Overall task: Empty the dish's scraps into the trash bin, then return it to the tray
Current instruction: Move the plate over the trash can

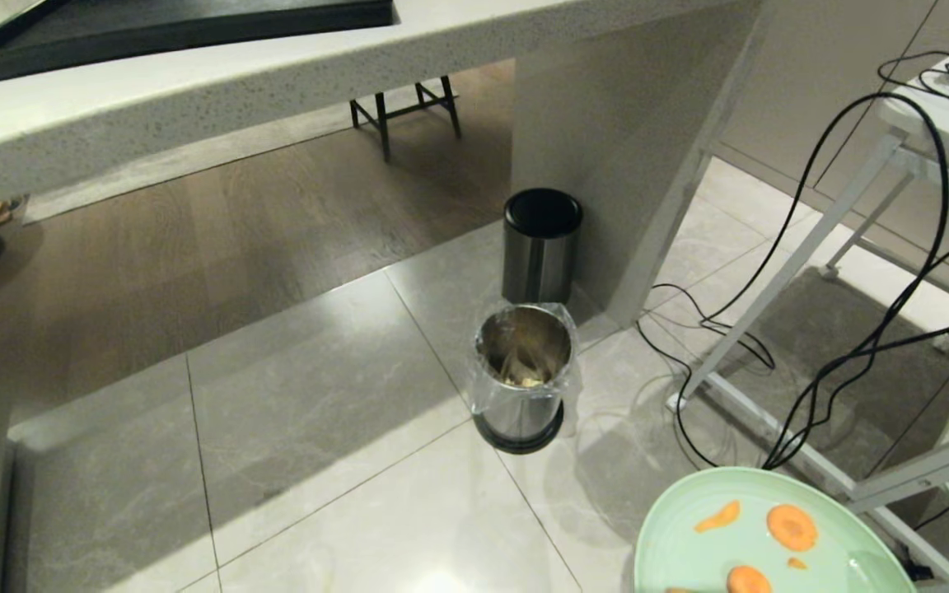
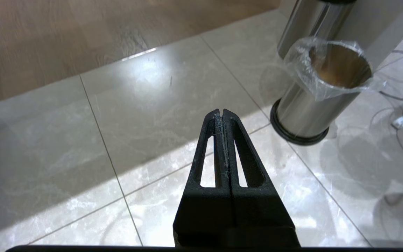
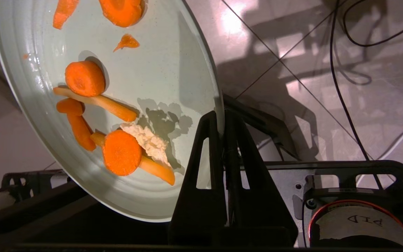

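Observation:
The pale mint-green dish (image 1: 771, 543) shows at the lower right of the head view, carried above the floor; my right gripper (image 3: 221, 120) is shut on its rim. On the dish (image 3: 159, 70) lie the scraps (image 3: 117, 140): orange carrot rounds and sticks and one pale whitish piece (image 3: 147, 140). The trash bin (image 1: 524, 379), steel with a clear bag liner, stands on the tiled floor ahead and left of the dish. The black tray (image 1: 170, 29) lies on the counter at the upper left. My left gripper (image 2: 221, 113) is shut and empty, hanging above the tiles near the trash bin (image 2: 322, 94).
A second steel bin with a black top (image 1: 540, 243) stands just behind the lined one, against the counter's side panel. Black cables (image 1: 779, 362) trail over the floor around a white table frame (image 1: 779, 296) on the right. The stone counter (image 1: 277, 74) overhangs at the top.

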`<state>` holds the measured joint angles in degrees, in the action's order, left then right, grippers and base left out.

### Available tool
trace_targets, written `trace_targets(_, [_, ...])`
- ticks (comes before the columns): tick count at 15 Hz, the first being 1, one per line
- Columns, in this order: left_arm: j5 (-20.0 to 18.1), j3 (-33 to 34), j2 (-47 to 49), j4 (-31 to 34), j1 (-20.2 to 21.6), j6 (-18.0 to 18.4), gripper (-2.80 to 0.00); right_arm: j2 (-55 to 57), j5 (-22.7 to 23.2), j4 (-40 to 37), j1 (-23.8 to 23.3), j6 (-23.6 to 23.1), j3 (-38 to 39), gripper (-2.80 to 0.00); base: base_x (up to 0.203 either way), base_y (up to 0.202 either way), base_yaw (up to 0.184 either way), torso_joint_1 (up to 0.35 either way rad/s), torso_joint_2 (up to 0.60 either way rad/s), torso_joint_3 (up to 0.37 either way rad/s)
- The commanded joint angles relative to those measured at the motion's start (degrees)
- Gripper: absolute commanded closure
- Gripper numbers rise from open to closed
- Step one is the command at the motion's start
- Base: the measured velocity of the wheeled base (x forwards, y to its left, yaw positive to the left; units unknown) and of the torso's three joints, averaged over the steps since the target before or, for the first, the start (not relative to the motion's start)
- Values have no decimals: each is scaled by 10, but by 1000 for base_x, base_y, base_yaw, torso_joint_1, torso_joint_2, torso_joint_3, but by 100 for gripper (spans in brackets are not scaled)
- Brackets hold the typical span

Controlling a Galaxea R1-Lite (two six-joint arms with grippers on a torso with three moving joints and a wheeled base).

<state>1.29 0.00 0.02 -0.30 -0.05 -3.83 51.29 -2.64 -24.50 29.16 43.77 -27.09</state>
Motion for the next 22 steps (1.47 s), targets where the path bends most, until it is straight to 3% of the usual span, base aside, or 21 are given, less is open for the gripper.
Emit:
trace_targets(1, [0, 0, 1, 0, 0, 0, 0, 0, -7, -1, 0, 3, -2, 0, 0, 0, 0, -1, -1, -195])
trace_targets(16, [0, 0, 1, 0, 0, -1, 0, 0, -45, 20, -1, -2, -27, 0, 0, 0, 0, 3, 2, -197])
trace_targets(22, [0, 0, 0, 0, 0, -1, 0, 0, -48, 41, -1, -62, -33, 0, 0, 0, 0, 2, 1, -196])
